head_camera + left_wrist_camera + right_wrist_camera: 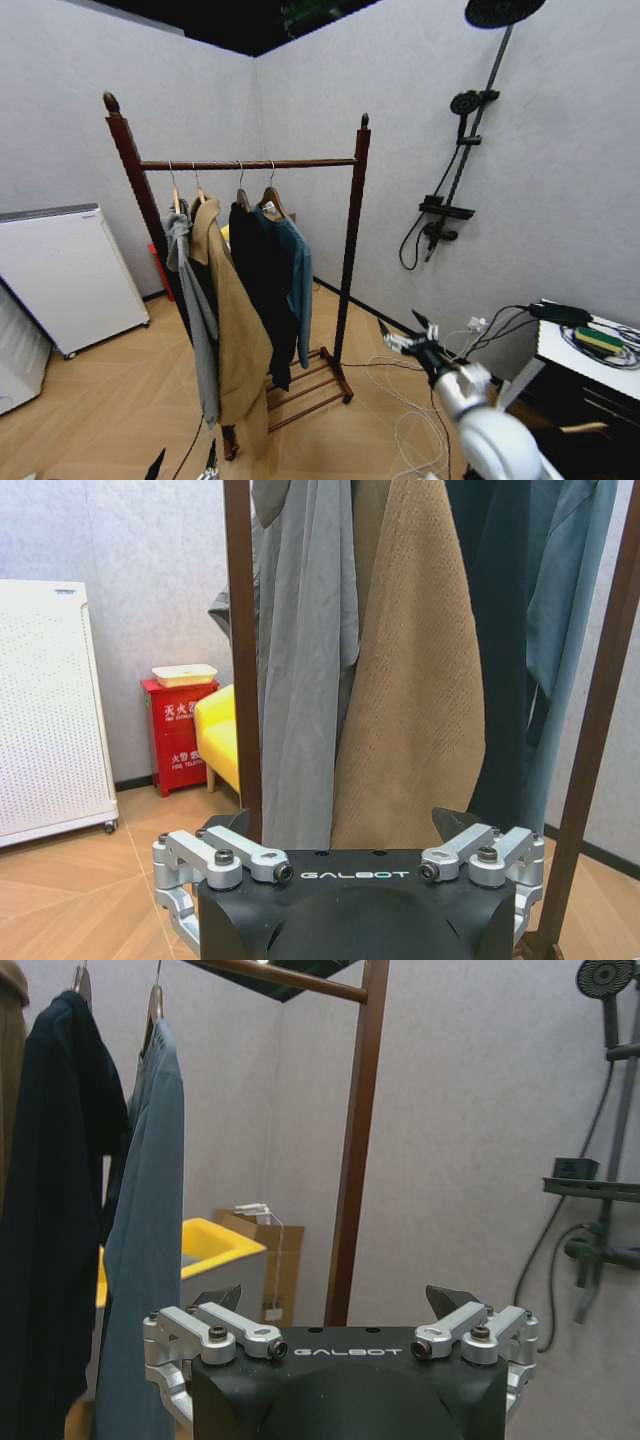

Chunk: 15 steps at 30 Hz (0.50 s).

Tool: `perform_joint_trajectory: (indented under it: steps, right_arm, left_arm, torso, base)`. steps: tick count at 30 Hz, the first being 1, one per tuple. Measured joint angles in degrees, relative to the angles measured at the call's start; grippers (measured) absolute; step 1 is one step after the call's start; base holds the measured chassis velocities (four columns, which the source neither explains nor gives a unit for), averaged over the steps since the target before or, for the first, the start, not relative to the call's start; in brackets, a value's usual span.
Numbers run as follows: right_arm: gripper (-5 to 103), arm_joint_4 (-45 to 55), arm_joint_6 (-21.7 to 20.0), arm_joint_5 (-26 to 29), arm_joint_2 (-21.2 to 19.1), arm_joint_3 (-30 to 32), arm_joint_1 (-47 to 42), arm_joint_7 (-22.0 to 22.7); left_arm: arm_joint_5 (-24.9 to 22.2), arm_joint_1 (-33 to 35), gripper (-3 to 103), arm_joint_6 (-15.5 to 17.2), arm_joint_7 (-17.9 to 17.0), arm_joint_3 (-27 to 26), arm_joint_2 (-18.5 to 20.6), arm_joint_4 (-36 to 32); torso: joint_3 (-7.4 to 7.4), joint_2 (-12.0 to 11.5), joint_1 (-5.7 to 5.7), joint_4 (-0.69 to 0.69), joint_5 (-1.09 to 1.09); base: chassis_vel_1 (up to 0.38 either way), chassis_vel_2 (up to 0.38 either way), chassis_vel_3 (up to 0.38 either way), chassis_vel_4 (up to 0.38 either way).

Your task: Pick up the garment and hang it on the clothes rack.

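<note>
"GALBOT" on both hands (350,855) (340,1330); Chinese characters on red cabinet (180,735).

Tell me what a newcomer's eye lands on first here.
The tall dark reddish-brown wooden clothes rack dominates mid-room, four garments hanging from its bar; the dark teal-blue long-sleeved top hangs at its right end. On the right wall stands a black shower stand. Both pincers, left and right, are open and empty, facing the rack.

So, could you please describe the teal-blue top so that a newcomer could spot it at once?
Find the tall reddish-brown clothes rack in the room's corner, with four garments on its bar. The garment hangs last in the row, nearest the post beside the shower stand. It alone is teal-blue; next to it hangs a near-black piece.
</note>
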Motion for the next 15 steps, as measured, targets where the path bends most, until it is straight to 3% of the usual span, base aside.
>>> perform_joint_trajectory:
  steps: [1,3,7,15]
  right_arm:
    - [100,0.0,0.0,0.0,0.0,0.0,0.0,0.0]
    - [100,1.8,2.8,-5.6,5.0,0.3,-5.2,-0.1]
    - [100,6.8,2.8,-5.9,7.9,0.2,-7.7,0.6]
    - [100,12.8,-0.3,-5.7,8.7,-0.5,-9.5,0.7]
  left_arm:
    - [0.0,0.0,100,0.0,0.0,0.0,0.0,0.0]
    - [0.0,0.0,100,0.0,0.0,0.0,0.0,0.0]
    - [0.0,0.0,100,0.0,0.0,0.0,0.0,0.0]
    - [0.0,0.0,100,0.0,0.0,0.0,0.0,0.0]
  torso:
    - [0.00,0.0,0.00,0.00,0.00]
    - [-0.01,0.0,0.00,-0.02,-0.03]
    - [0.00,0.0,0.01,0.01,-0.03]
    - [0.01,0.0,0.02,0.00,-0.02]
  base:
    - [0.000,0.000,0.000,0.000]
    - [0.000,0.000,0.000,0.000]
    - [0.000,0.000,0.000,0.000]
    - [0.000,0.000,0.000,0.000]
